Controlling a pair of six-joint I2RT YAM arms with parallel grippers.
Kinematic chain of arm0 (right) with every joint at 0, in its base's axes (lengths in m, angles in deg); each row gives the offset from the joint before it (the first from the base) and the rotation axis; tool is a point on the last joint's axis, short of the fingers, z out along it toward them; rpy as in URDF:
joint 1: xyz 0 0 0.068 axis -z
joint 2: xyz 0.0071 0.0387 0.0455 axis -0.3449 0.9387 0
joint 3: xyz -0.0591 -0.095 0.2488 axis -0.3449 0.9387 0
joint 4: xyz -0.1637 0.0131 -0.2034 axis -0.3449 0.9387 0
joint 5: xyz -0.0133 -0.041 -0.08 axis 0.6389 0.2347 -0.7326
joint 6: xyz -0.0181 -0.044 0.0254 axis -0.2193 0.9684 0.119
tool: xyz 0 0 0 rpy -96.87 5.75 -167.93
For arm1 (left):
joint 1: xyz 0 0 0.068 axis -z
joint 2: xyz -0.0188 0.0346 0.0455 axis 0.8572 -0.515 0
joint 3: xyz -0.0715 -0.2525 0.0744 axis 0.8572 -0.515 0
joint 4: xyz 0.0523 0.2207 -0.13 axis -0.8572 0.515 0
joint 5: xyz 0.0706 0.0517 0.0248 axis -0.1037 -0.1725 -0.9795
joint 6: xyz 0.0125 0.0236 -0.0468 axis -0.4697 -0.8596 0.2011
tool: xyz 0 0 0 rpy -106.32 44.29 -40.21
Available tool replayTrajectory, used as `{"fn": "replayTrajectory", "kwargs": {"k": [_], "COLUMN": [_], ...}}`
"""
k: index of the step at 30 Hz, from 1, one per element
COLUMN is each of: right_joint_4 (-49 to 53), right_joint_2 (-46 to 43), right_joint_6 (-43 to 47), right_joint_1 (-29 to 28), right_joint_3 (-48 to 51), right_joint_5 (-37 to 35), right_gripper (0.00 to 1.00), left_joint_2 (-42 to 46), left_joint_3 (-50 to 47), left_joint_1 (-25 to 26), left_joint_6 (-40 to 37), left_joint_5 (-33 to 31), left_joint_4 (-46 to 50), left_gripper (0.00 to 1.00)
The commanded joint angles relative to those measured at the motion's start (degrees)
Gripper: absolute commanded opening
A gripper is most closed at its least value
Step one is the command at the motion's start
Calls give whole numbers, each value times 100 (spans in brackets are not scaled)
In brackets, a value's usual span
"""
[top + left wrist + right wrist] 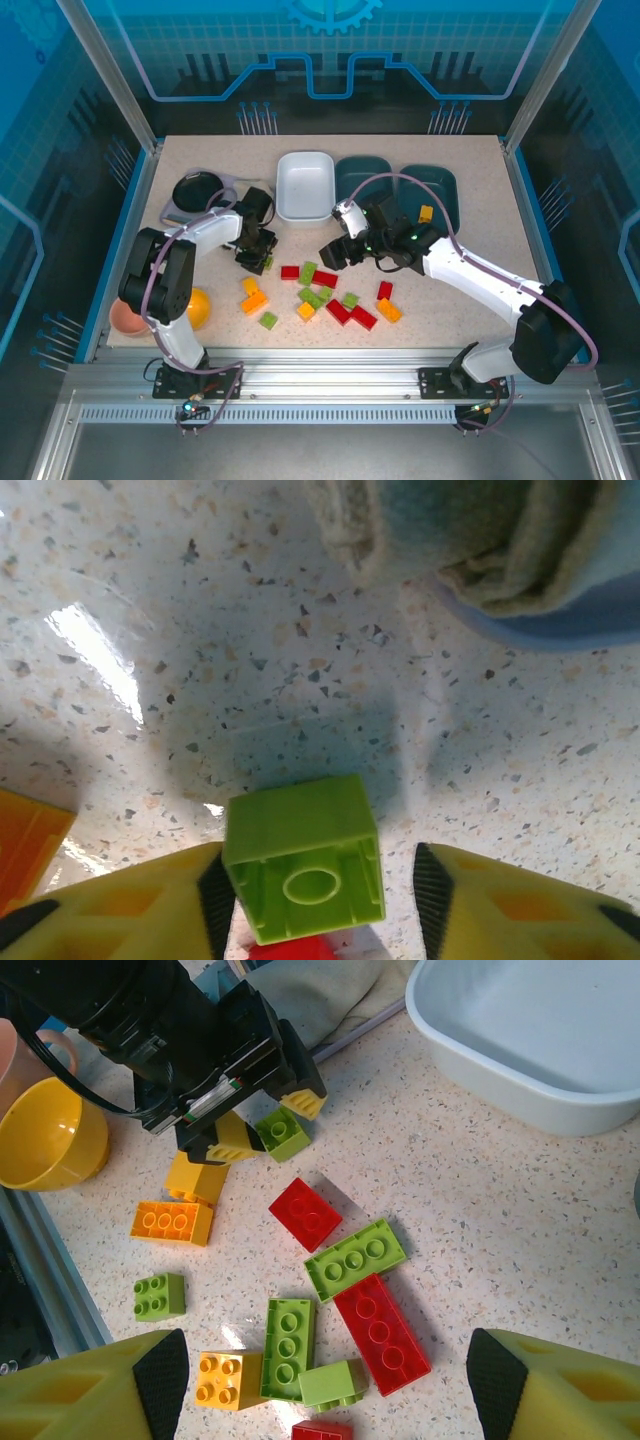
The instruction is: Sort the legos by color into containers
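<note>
**From above:** The left claw [258, 256] is down on the table [450, 310] at the left edge of the scattered legos [325, 295], with a green brick [268, 263] at its tips. The right claw [333, 253] hangs over the far side of the pile. Along the far edge stand a white tray [305, 185] and two teal trays [362, 178]. The rightmost tray [445, 185] holds one orange brick [426, 213].

**Left wrist:** The green brick [300, 855] sits between the claw's pads [215, 895]. The jaws are partly open. One pad is at the brick's side and a narrow gap shows at the other, so no firm grip is visible.

**Right wrist:** The right claw's fingers [160, 1370] stand wide apart with nothing between them, above red, green and orange legos [355, 1260]. Beyond them the left claw [268, 1125] straddles the green brick [283, 1132], between a yellow bowl [50, 1140] and the white tray [540, 1070].
</note>
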Motion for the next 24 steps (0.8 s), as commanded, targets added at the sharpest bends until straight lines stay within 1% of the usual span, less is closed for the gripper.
{"fn": "replayTrajectory", "kwargs": {"k": [1,5,10,13,15,18,21,24], "right_joint_4": [45,88,172,410,678,1113,1364,1589], "right_joint_2": [-57,-142,-414,-631,-731,-804,-830,-779], "right_joint_6": [-119,-327,-611,-756,-963,-1424,-1814,-2113], "right_joint_1": [-41,71,400,566,703,1008,1327,1607], "right_joint_3": [-57,39,212,287,354,497,664,723], "right_joint_5": [7,-155,-383,-719,-1003,-1228,-1176,-973], "right_gripper": [76,75,75,75,75,75,75,74], "left_joint_2": [-155,-56,309,452,364,-104,-775,-1604], "left_joint_3": [-140,-186,184,862,1443,2380,3249,4170], "left_joint_1": [-32,9,169,349,418,482,495,504], "left_joint_6": [-87,-162,-406,-827,-1223,-1825,-2268,-2702], "left_joint_5": [-95,-167,-431,-742,-869,-884,-630,-410], "left_joint_4": [-127,-181,238,678,802,926,857,881], "left_gripper": [45,34,33,33,33,33,33,34]}}
